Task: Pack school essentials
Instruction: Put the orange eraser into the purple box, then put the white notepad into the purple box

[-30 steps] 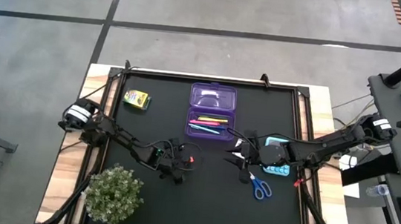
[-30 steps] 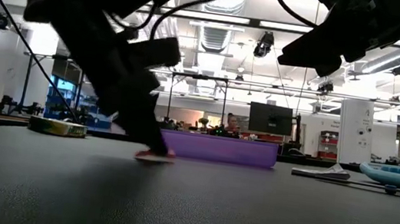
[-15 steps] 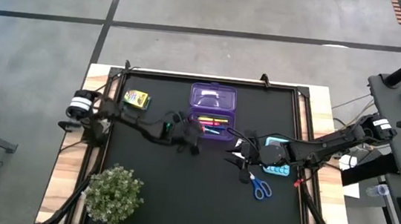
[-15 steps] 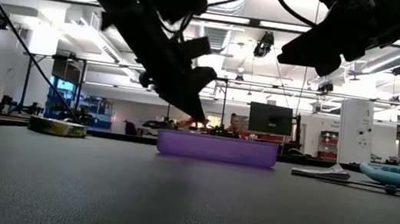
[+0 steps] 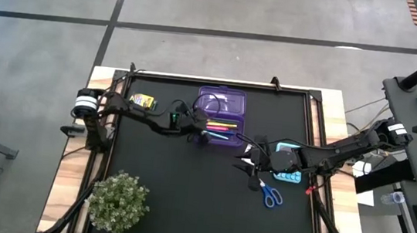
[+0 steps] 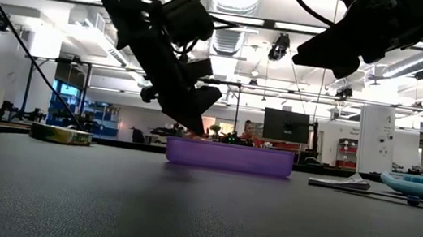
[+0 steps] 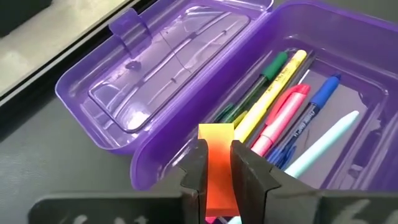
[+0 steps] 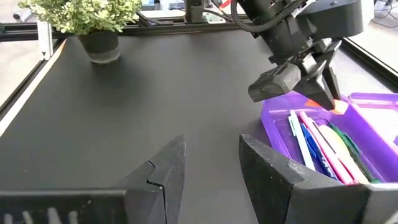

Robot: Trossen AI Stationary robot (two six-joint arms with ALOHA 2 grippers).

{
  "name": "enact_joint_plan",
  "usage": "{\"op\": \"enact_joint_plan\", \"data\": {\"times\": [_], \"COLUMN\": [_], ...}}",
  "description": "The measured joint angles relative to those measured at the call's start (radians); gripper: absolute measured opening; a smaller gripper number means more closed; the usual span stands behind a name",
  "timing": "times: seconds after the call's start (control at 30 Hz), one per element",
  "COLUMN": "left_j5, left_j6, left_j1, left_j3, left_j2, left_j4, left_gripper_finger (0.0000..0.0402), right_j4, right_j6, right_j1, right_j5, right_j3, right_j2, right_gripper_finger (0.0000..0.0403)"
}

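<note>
My left gripper (image 7: pixel 216 163) is shut on a red-orange eraser (image 7: pixel 215 149) and hangs over the tray of the open purple pencil box (image 5: pixel 222 116). Pink, yellow, green, blue and teal pens (image 7: pixel 283 121) lie in that tray. My right gripper (image 5: pixel 247 164) hovers open above the mat, right of the box; in its wrist view (image 8: pixel 211 158) nothing is between its fingers. Blue-handled scissors (image 5: pixel 270 194) lie flat on the mat just near of it. The yellow-green crayon box (image 5: pixel 142 101) lies by the far left corner. My left gripper pinches the eraser between its two fingers (image 7: pixel 194 171), on its long side faces (image 7: pixel 214 177). The fingers slant downward from the table's left. The eraser's free end (image 7: pixel 215 132) sticks out past the fingertips. It is lifted clear, above the tray's near edge (image 7: pixel 163 163).
A bushy potted plant (image 5: pixel 118 201) stands at the near left corner. A teal item (image 5: pixel 285 148) and a light-blue patterned piece (image 5: pixel 289 175) lie under my right arm. The box's lid (image 5: pixel 222 100) lies open toward the far edge. The near middle of the mat is bare.
My left gripper, shut on the eraser, has risen from the mat near the table's middle. It has travelled toward the far edge and somewhat right, ending above the purple box's tray. The eraser has been lifted clear of the table with it. My right arm has kept still.
</note>
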Motion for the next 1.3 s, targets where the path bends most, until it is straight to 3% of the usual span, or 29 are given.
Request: {"op": "enact_joint_plan", "data": {"times": [0.13,0.4,0.63,0.87,1.13,1.23,1.3], "left_j5": [-0.005,-0.006,-0.005,-0.006,-0.006,-0.007,-0.009], "left_j6": [0.000,0.005,-0.024,0.052,0.166,0.165,0.173], "left_j1": [0.002,0.002,-0.027,-0.231,-0.467,-0.508,-0.525], "left_j3": [0.000,0.005,0.008,-0.003,-0.004,-0.004,-0.004], "left_j2": [0.000,-0.001,-0.065,-0.187,-0.211,-0.211,-0.211], "left_j4": [0.000,0.000,0.003,0.156,0.321,0.322,0.322], "left_gripper_finger": [0.0054,0.0128,0.0138,0.0138,0.0138,0.0138,0.0138], "right_j4": [0.000,0.003,0.009,0.083,0.125,0.059,-0.082], "right_j6": [-0.003,-0.064,-0.147,-0.276,-0.335,-0.275,-0.207], "right_j1": [0.000,0.000,-0.003,-0.016,-0.047,-0.059,-0.064], "right_j5": [0.000,0.000,0.000,0.000,0.000,-0.001,-0.006], "right_j3": [0.000,0.000,0.000,0.002,0.048,0.095,0.145], "right_j2": [0.000,0.000,0.000,0.000,0.000,0.000,0.000], "right_gripper_finger": [0.0139,0.0139,0.0139,0.0139,0.0139,0.0139,0.0139]}}
